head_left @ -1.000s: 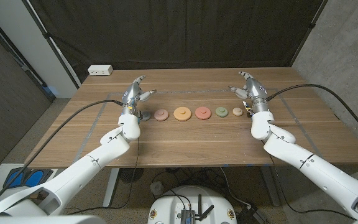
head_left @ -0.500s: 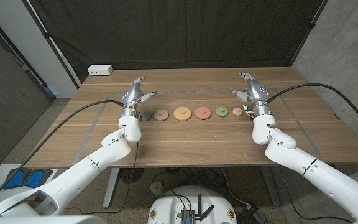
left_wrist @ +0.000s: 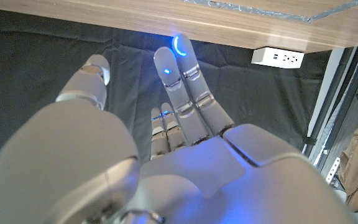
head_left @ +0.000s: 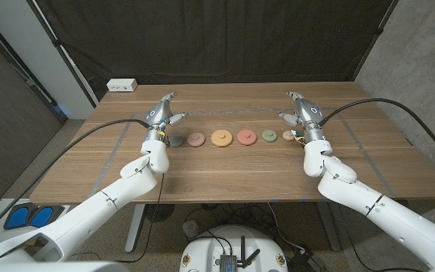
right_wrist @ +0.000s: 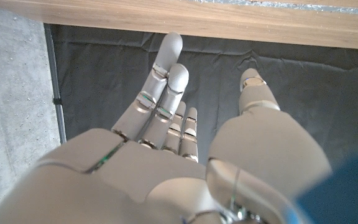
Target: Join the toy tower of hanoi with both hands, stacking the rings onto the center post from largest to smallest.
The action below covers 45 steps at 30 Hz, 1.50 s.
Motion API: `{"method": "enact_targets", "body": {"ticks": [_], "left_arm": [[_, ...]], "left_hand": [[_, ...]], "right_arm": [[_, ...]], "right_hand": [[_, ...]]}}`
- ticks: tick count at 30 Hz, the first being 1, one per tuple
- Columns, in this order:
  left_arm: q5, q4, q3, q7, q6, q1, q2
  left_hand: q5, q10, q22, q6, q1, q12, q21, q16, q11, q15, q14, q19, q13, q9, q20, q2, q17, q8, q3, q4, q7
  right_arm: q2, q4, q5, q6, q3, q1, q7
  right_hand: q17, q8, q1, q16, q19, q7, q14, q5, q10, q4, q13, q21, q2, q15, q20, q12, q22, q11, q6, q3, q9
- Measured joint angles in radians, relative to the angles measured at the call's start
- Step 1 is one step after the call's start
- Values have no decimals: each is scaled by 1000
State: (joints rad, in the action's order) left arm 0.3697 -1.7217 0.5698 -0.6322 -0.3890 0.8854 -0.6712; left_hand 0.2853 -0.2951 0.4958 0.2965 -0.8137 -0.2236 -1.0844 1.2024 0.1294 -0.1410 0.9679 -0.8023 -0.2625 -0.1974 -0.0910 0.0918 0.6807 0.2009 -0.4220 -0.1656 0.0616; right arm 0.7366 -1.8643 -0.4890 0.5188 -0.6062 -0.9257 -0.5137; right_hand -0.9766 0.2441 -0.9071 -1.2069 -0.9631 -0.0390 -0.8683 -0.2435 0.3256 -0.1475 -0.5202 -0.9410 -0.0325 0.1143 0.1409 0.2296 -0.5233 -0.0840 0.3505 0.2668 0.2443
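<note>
Rings are lying in a row on the table (head_left: 225, 170), strung out between the two hands: a dark piece (head_left: 177, 140) just beside the left hand (head_left: 159, 115), then a pink ring (head_left: 195, 139), an orange ring (head_left: 220, 137), a red ring (head_left: 245, 137), a green ring (head_left: 269, 136) and a small tan ring (head_left: 288, 136) nearest the right hand (head_left: 301, 113). Whether the dark piece is the base with the post is too small to tell. Both hands are hovering over the ends of the row with fingers (left_wrist: 180, 84) spread and nothing in them; the right hand's fingers (right_wrist: 163, 78) are likewise reaching out straight and apart. No ring is stacked yet, so the task appears to be at its very start. Judging by their look, the rings are probably light, rigid and smooth, likely wood or plastic, so they should be lifting easily but may be sliding on the tabletop if nudged sideways. Being low and flat, each is best pinched across its outer rim from above, keeping it level so it is coming down squarely. The tan one leaves little edge to catch.
</note>
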Motion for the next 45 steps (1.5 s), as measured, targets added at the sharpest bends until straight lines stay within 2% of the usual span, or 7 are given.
{"method": "enact_targets", "body": {"ticks": [12, 20, 34, 45], "left_arm": [[21, -72, 13, 101, -101, -15, -42], [28, -101, 30, 178, -163, -38, -61], [53, -146, 76, 307, -276, -94, -93], [82, -158, 111, 401, -339, -133, -108]], "left_hand": [[0, -6, -5, 8, -5, 0, -12, 8, 0, 0, 0, 0, -5, -1, 0, -5, -5, 0, 11, 3, -8], [0, -11, -9, 15, -9, -6, -19, 16, -4, 0, 0, 0, -10, -5, 0, -9, -9, 0, 18, 1, -15], [8, -77, -23, 78, -34, -29, -51, 44, 1, 0, 0, 0, -33, -10, 0, -34, -22, 23, 31, 1, -46], [8, -82, -28, 88, -39, -36, -62, 51, -4, 0, 0, 0, -40, -10, 0, -39, -28, 23, 39, 9, -47]], "right_arm": [[25, -38, 12, 74, -11, 33, 130], [38, -50, 29, 114, -26, 68, 208], [53, -56, 56, 210, -78, 152, 355], [55, -44, 69, 238, -112, 205, 396]], "right_hand": [[2, 1, 0, -27, 0, -2, -4, -9, 12, -4, -20, -24, 16, -4, 0, 0, 10, -2, 8, -4, 9], [4, -3, -7, -27, 11, 13, -4, -20, 1, -4, -25, -32, 23, -4, -3, -3, 18, 9, -6, -4, 9], [28, -4, -15, -27, 14, 11, 9, -27, 3, -7, -29, -39, 31, -2, 0, -6, 32, 18, -4, -6, 12], [32, -4, -22, -27, 22, 16, 9, -35, 3, -7, -29, -47, 38, -2, -7, -13, 41, 18, 2, -6, 14]]}}
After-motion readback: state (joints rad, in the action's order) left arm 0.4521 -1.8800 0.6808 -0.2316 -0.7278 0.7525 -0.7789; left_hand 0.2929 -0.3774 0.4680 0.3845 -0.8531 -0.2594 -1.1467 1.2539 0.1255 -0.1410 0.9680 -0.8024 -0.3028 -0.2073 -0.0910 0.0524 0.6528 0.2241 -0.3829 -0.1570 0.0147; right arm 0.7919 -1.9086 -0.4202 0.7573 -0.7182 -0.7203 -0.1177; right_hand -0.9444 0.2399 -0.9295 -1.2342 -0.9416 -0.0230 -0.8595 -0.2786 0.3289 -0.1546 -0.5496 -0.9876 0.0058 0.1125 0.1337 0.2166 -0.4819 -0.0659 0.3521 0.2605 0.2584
